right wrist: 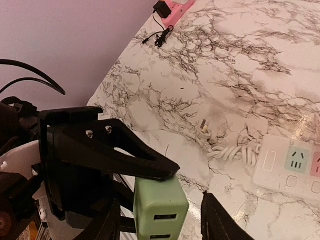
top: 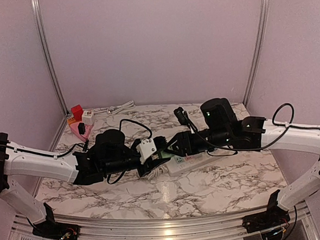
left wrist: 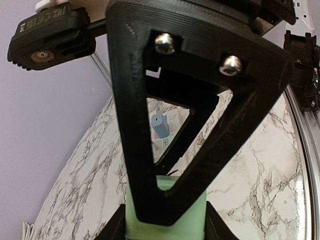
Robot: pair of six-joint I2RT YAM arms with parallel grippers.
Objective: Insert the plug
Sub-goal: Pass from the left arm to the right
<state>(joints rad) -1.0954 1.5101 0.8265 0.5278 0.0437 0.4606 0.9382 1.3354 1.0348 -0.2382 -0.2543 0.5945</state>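
Note:
A pale green plug cube [top: 163,153] hangs above the table between both grippers. My left gripper [top: 154,154] is shut on it: in the left wrist view [left wrist: 165,220] the cube fills the gap between my two fingers. My right gripper [top: 172,147] is open and straddles the same plug [right wrist: 160,207], with a gap to its right finger [right wrist: 217,222]. One right finger crosses in front of the plug in the left wrist view. The white power strip [top: 185,163] lies just below and right, with coloured sockets [right wrist: 295,162].
A coiled white cable with a bare plug [right wrist: 225,150] lies beside the strip. A blue adapter [left wrist: 160,125] sits on the strip. A red block [top: 77,111], a white box [top: 87,115], a pink base with a black adapter [top: 80,129] stand back left. A black adapter [top: 180,116] lies behind.

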